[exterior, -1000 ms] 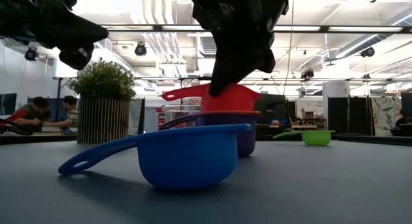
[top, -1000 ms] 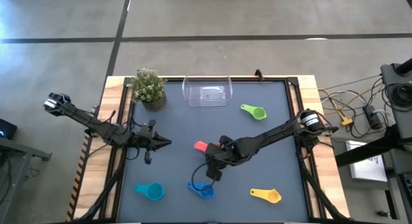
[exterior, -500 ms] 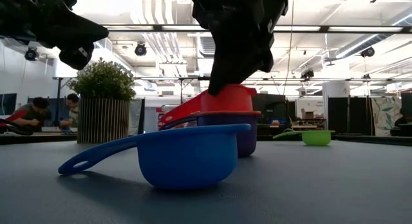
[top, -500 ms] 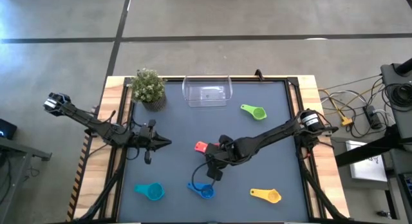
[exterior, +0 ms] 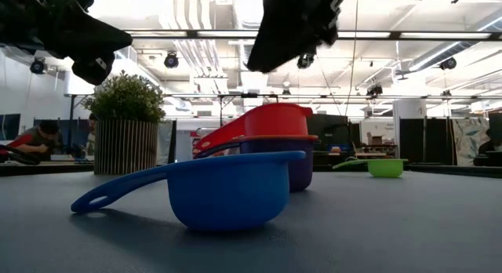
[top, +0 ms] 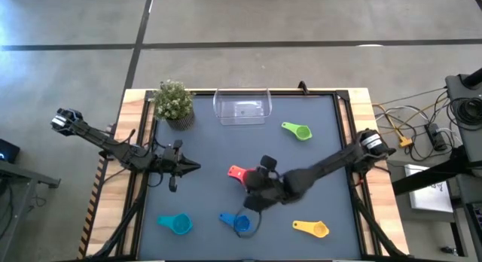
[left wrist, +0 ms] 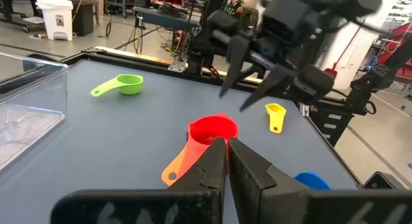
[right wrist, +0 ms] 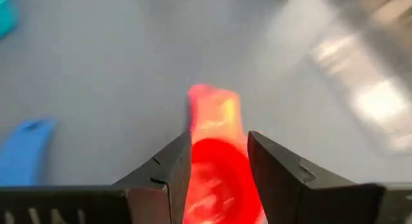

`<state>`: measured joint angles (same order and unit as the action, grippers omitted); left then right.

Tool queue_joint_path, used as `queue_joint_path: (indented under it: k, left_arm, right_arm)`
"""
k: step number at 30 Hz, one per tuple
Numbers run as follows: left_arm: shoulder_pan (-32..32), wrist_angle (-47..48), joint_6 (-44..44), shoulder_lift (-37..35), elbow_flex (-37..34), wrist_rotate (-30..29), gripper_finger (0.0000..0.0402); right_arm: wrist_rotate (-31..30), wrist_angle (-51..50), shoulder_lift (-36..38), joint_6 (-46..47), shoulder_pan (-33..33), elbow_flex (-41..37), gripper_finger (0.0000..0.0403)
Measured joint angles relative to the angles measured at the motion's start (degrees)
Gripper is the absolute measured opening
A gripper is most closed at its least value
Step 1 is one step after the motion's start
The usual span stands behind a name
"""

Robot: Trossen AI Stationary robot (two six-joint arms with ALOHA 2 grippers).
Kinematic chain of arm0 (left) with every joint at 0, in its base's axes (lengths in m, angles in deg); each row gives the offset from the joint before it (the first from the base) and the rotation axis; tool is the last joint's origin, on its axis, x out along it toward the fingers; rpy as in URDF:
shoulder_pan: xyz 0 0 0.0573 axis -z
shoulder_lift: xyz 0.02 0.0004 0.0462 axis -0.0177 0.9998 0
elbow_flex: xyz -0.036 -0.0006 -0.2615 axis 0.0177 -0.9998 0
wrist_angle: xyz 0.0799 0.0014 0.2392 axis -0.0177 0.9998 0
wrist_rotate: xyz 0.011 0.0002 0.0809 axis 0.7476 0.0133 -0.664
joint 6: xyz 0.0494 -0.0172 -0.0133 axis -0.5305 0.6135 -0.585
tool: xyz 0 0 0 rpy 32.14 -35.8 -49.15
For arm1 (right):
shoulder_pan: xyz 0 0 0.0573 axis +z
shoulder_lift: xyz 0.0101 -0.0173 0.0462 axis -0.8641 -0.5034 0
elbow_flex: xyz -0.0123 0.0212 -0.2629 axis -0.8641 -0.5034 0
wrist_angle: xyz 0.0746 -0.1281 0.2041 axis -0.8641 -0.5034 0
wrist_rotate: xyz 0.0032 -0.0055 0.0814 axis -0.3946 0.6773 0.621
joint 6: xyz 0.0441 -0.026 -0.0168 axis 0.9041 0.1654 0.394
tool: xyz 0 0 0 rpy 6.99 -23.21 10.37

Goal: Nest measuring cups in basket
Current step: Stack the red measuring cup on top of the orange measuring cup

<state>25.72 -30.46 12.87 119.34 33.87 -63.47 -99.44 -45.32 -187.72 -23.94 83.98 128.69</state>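
A red measuring cup (exterior: 276,119) sits nested in an orange cup, whose handle (left wrist: 177,166) juts out, on top of a purple one (exterior: 298,165), mid-table. My right gripper (exterior: 289,26) hangs open just above this stack; in its wrist view the fingers (right wrist: 168,169) flank the red cup (right wrist: 215,176) without touching it. Blue (top: 236,221), teal (top: 175,224), yellow (top: 312,229) and green (top: 297,131) cups lie loose on the mat. The clear basket (top: 242,106) stands at the far edge. My left gripper (top: 190,168) waits shut, left of centre.
A potted plant (top: 175,102) stands at the far left corner beside the basket. The blue cup lies just near of the stack, its handle (exterior: 118,191) pointing toward the table's left. People sit in the room beyond the table (exterior: 39,140).
My right gripper has opened, let go of the red cup and risen clear of it. The red cup, held tilted with its handle high a second ago, has dropped into the orange and purple cups and now sits in them.
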Motion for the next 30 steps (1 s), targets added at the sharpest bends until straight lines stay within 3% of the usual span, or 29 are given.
queue_joint_path:
  k: [3, 6, 15, 21, 23, 30]
  left_arm:
    - [0.0, 0.13, 0.0, 0.02, 0.0, 0.02, 0.0]
    - [0.0, 0.13, 0.0, 0.0, 0.0, 0.02, 0.0]
    - [0.0, 0.09, -0.18, -0.02, 0.0, 0.02, 0.0]
    - [0.0, 0.12, -0.2, 0.04, 0.0, 0.02, 0.0]
    - [0.0, -0.01, -0.2, 0.09, 0.02, 0.02, 0.0]
    - [0.0, 0.09, -0.22, 0.36, 0.02, -0.02, 0.0]
  right_arm:
    - [-11.04, 3.97, 0.0, -0.13, 3.28, -2.95, 0.0129]
    - [-13.15, 11.05, 0.23, 0.05, 5.01, -7.13, 0.0113]
    - [-8.05, 35.18, 7.27, -5.3, 5.84, -23.12, 0.0052]
    - [4.1, 70.45, 13.14, -16.81, 5.38, -39.06, 0.0018]
    - [6.54, 78.01, 13.83, -19.15, 4.68, -43.88, 0.0011]
    - [6.74, 82.86, 11.6, -17.78, 3.19, -49.99, 0.0009]
